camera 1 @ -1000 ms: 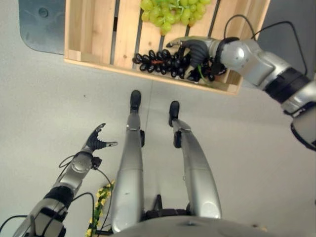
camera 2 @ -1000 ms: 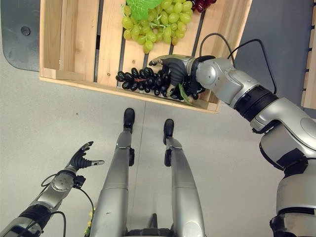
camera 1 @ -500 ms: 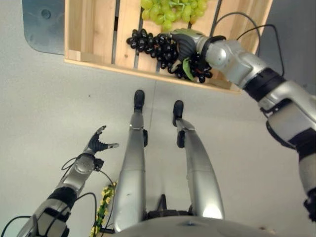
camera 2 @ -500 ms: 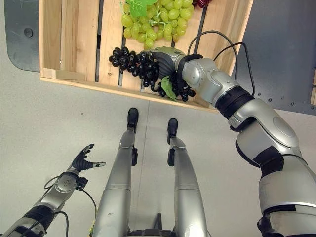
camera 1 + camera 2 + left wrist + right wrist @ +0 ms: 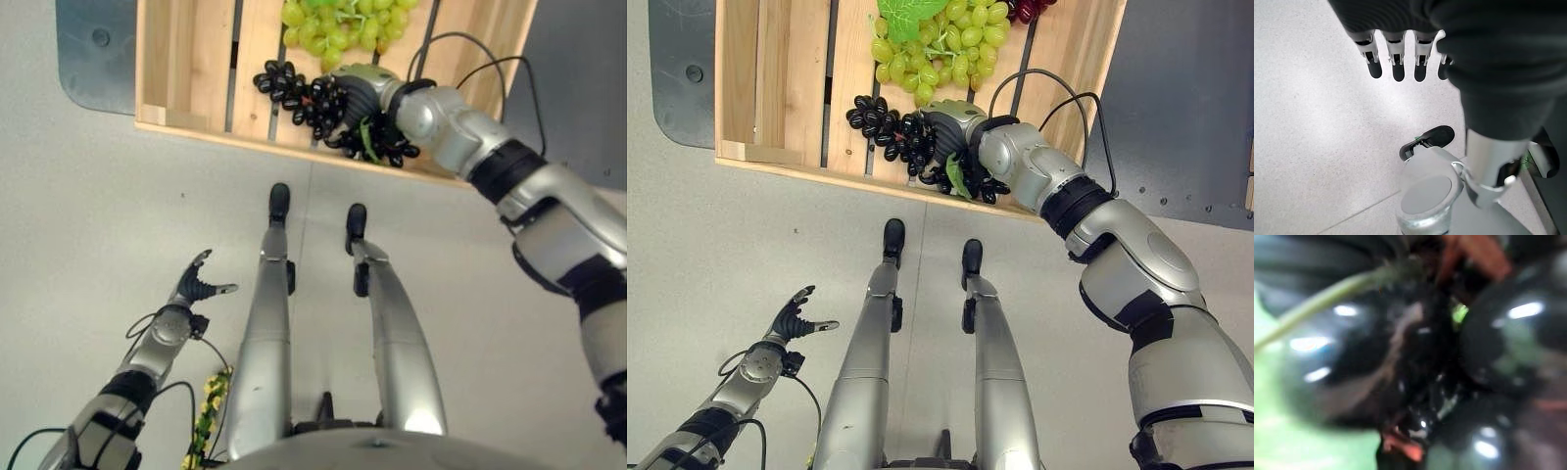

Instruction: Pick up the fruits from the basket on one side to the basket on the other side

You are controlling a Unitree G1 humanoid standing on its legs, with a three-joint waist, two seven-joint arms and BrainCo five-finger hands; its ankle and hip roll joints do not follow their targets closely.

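Gripping the black grape bunch (image 5: 921, 142), the right hand (image 5: 955, 132) has its fingers curled round the bunch's middle inside the wooden crate (image 5: 784, 78). Fingertips are buried in the grapes, so exact finger placement is hard to make out. Right wrist view is pressed up against glossy dark grapes and a green stem (image 5: 1327, 296); nothing else readable there.

Bunch long axis runs roughly along the crate's near wall (image 5: 823, 171). One end (image 5: 867, 111) pokes out past the fingers toward the crate's middle slats, the other end (image 5: 989, 186) hangs on the wrist side, just beside the near wall, with a small green leaf (image 5: 958, 176). Whether the bunch is lifted off the slats or touching them: cannot tell.

Green grape bunch (image 5: 940, 49) sits further into the crate, just beyond the hand, its leaf (image 5: 911, 15) cut off by the frame edge. A bit of dark red fruit (image 5: 1029, 10) at the crate's far side is also cropped.

Left hand (image 5: 196, 284) is well apart from the crate, over the grey floor (image 5: 88, 225), fingers relaxed and spread, holding nothing; its wrist view shows straight fingertips (image 5: 1396, 71) above the floor. Something yellow-green (image 5: 208, 416) lies on the floor, mostly hidden.
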